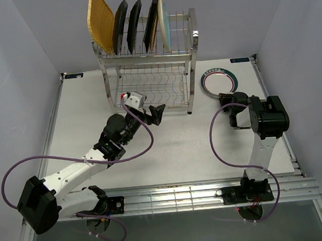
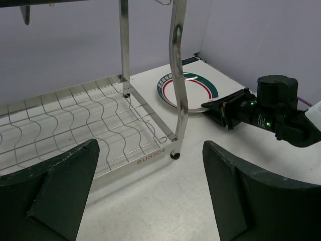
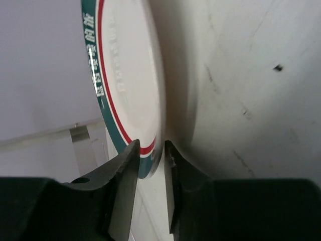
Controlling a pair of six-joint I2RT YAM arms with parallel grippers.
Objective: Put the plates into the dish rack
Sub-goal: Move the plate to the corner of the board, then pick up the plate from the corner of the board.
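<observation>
The right pincer (image 3: 150, 150) is opening around the near rim of the teal-rimmed plate (image 3: 125, 75). One finger (image 3: 120, 175) is over the plate's banded top face and the other lies under the rim. The rest of the plate stretches away beyond the fingertips. From the left wrist view it lies low on the white desk (image 1: 180, 147); whether the near edge is raised off the surface cannot be told.

The left pincer (image 1: 152, 114) is released, its two dark fingers (image 2: 50, 191) spread wide with nothing between them. It hovers over the desk. Just ahead of its tips is the corner of the dish rack (image 1: 147, 82), with the wavy wire lower shelf (image 2: 75, 125) running off ahead and to its left. The rack's front post rises straight ahead of the pincer, and the teal-rimmed plate and right pincer are beyond that post, to the right.

Five racked plates (image 1: 135, 25) stand on edge in the top tier, high above the left pincer. A woven orange one (image 1: 102, 22) is at the left end.
</observation>
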